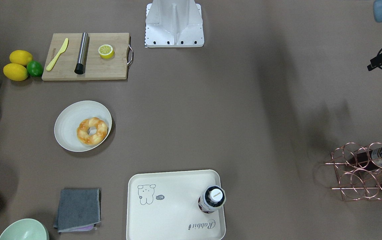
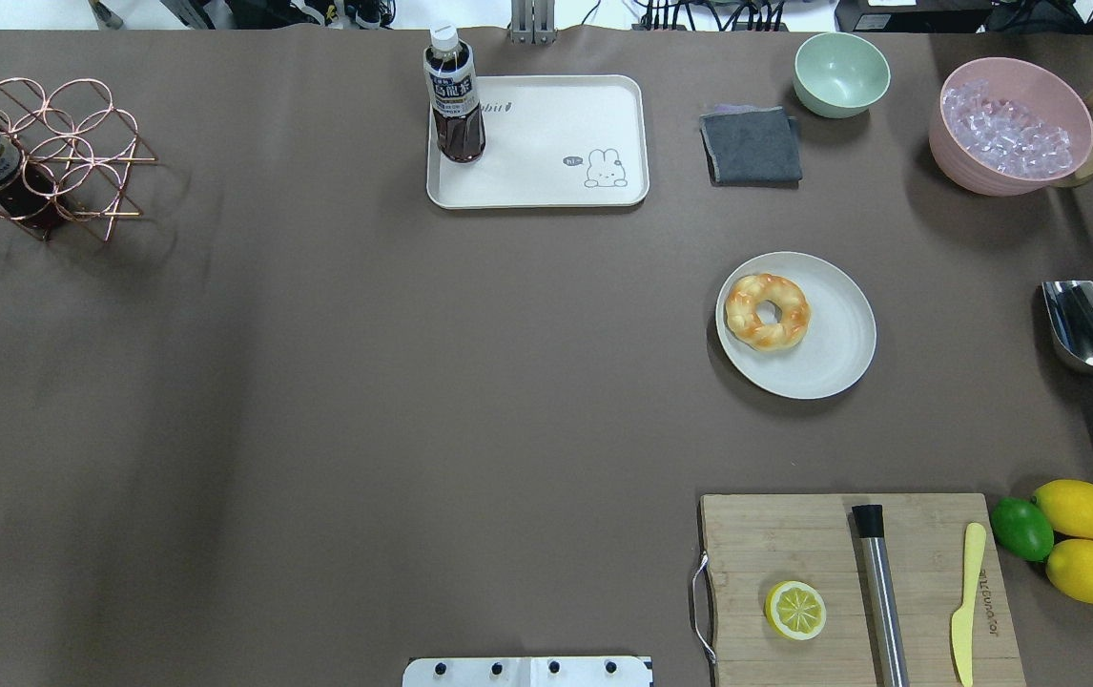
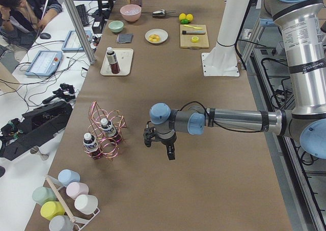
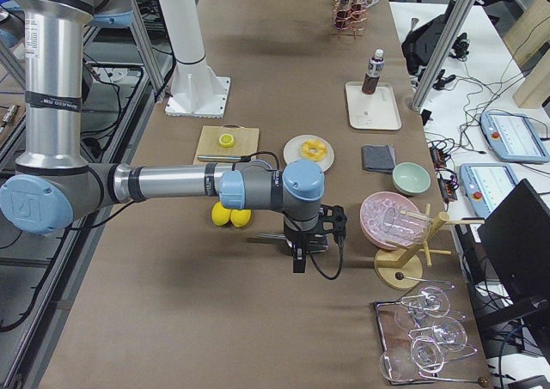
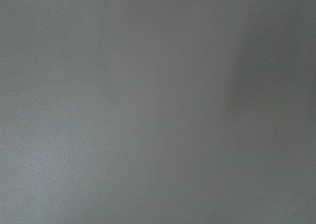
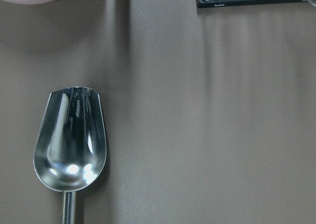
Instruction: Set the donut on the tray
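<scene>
The donut (image 2: 768, 311) is a glossy golden-orange ring lying on a round off-white plate (image 2: 833, 353); it also shows in the front view (image 1: 92, 130). The cream tray (image 2: 546, 143) with the rabbit drawing lies at the table's far side, and a dark bottle (image 2: 454, 95) stands in one of its corners. The tray also shows in the front view (image 1: 171, 213). My left gripper (image 3: 169, 155) hangs near the copper wine rack, far from the donut. My right gripper (image 4: 297, 260) hangs over the metal scoop (image 6: 70, 140). Both grippers are open.
A wooden cutting board (image 2: 794, 534) holds a lemon half (image 2: 795, 610), a steel cylinder (image 2: 880, 592) and a yellow knife. Lemons and a lime (image 2: 1021, 528) lie beside it. A pink ice bowl (image 2: 1009, 129), a green bowl (image 2: 840, 73), a grey cloth (image 2: 751, 145) and the wine rack (image 2: 31, 157) are also there.
</scene>
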Robot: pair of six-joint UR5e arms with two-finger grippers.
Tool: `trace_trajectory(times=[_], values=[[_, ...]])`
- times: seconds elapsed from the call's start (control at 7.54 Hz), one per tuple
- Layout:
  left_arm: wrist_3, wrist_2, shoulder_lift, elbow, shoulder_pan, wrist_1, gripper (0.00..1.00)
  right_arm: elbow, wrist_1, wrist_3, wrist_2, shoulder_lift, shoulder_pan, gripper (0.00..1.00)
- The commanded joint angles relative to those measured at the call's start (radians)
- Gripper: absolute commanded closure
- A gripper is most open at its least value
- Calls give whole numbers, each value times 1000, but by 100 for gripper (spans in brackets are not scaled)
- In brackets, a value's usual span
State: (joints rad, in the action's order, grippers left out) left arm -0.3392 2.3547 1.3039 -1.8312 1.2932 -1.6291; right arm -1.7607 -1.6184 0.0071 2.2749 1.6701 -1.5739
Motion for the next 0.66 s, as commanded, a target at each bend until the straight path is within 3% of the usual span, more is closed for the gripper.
trace_trajectory(times=[0.0, 0.53], values=[[0, 0, 0, 0, 0, 0, 2, -6, 2, -13, -3, 0, 0, 0], [-1, 0, 0, 0, -2, 0, 2, -9, 2, -3, -5, 0, 2, 0]])
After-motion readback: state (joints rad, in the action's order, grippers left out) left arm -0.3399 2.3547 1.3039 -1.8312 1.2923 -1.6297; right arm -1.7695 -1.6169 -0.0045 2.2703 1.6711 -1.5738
